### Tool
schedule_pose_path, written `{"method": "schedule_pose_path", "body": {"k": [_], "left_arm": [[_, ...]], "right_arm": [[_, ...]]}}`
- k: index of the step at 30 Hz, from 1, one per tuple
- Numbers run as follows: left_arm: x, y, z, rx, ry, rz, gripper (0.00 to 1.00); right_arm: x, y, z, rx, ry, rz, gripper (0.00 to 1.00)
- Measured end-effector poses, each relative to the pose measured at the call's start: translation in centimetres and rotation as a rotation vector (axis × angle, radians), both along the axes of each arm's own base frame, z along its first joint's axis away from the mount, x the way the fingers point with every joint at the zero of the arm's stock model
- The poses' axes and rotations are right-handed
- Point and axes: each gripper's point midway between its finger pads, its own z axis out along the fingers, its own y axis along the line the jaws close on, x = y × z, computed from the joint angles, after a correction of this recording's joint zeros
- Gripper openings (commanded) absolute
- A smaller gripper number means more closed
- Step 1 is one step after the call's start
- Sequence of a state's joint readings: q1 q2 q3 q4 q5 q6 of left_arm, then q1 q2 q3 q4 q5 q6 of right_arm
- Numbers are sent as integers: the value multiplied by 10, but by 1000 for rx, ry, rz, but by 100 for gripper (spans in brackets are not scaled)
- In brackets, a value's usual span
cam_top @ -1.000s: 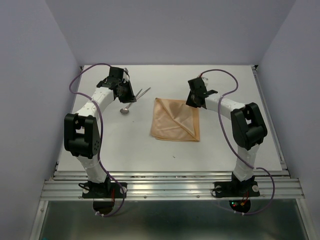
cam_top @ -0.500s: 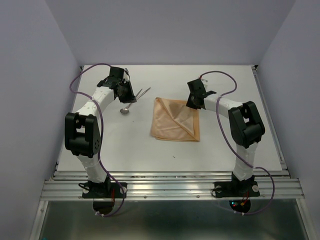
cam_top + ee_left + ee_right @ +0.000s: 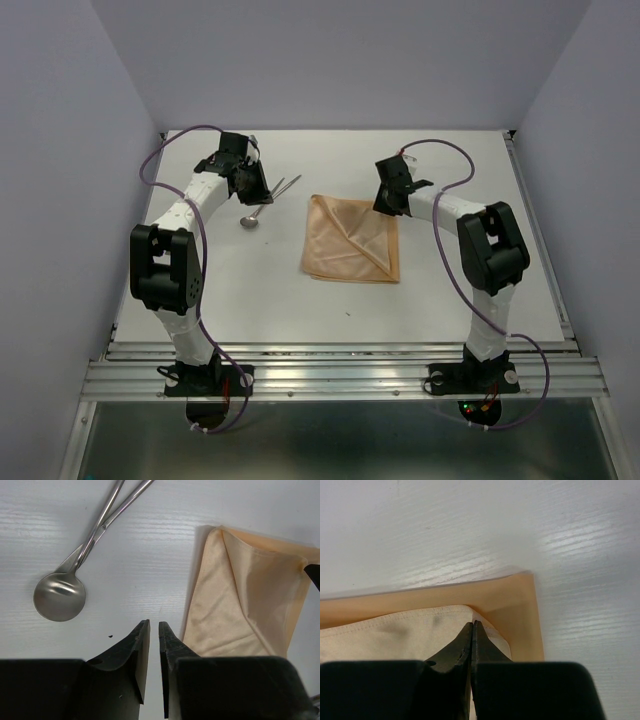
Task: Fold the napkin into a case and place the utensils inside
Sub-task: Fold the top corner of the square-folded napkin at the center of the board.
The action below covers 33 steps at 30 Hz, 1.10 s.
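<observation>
The peach-orange napkin [image 3: 350, 240] lies folded into a square at the table's middle, with a diagonal layered edge. My right gripper [image 3: 392, 207] is at its far right corner, shut on the corner of the napkin's top layer [image 3: 420, 625], with the lower layer [image 3: 520, 600] showing beyond the gripper [image 3: 472, 624]. The spoon [image 3: 250, 220] and a second utensil [image 3: 285, 186] lie crossed left of the napkin. My left gripper [image 3: 260, 193] hovers by them, jaws nearly together and empty [image 3: 154, 625], with the spoon bowl [image 3: 60, 596] to its left and the napkin [image 3: 245, 605] to its right.
White table [image 3: 250, 290] enclosed by pale walls on three sides. A metal rail [image 3: 340, 375] runs along the near edge by the arm bases. A small dark speck [image 3: 348, 313] lies on the table in front of the napkin.
My right gripper has stayed almost still at the napkin's corner. The left arm has barely moved.
</observation>
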<state>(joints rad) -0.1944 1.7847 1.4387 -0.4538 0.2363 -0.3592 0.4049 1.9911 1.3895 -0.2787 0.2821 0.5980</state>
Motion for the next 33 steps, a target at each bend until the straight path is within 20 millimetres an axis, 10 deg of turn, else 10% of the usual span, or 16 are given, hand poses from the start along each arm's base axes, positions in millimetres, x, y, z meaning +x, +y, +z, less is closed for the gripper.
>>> {"method": "schedule_pose_path", "body": {"k": [26, 33], "left_arm": [[-3, -8, 2, -10, 1, -25, 25], [-3, -15, 3, -9, 5, -40, 25]], "right_arm": [[10, -11, 1, -45, -18, -15, 1], [10, -11, -1, -54, -13, -7, 53]]}}
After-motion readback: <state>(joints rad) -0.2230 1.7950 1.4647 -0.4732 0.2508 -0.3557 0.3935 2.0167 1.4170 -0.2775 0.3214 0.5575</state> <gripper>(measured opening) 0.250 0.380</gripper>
